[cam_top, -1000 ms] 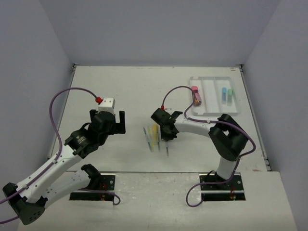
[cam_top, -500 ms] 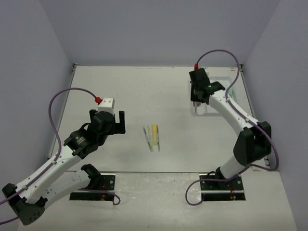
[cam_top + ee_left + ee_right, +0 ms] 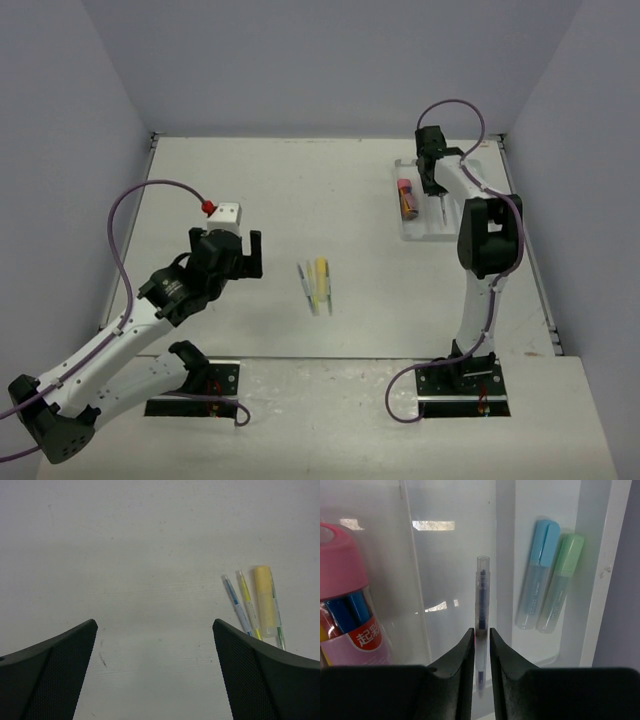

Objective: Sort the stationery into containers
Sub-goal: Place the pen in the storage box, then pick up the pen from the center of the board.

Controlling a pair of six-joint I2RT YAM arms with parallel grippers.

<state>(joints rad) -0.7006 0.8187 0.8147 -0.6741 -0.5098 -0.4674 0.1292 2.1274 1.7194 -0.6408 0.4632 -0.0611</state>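
robot lab test cell. white surface (image 3: 300, 190) is boxed in on 3 sides by plain pale grey-lilac walls (image 3: 320, 60), like a purpose-built enclosure. 2 white-and-black robot manipulators, left arm (image 3: 110, 350) & right arm (image 3: 487, 245), are bolted via black base plates (image 3: 190, 385) at the near edge. purple cables (image 3: 150, 188) loop loose to the wrists w/ red connectors (image 3: 207, 208). staged props on the surface: divided white tray (image 3: 415, 228), few thin pens (image 3: 305, 282) & a yellow highlighter (image 3: 321, 275).
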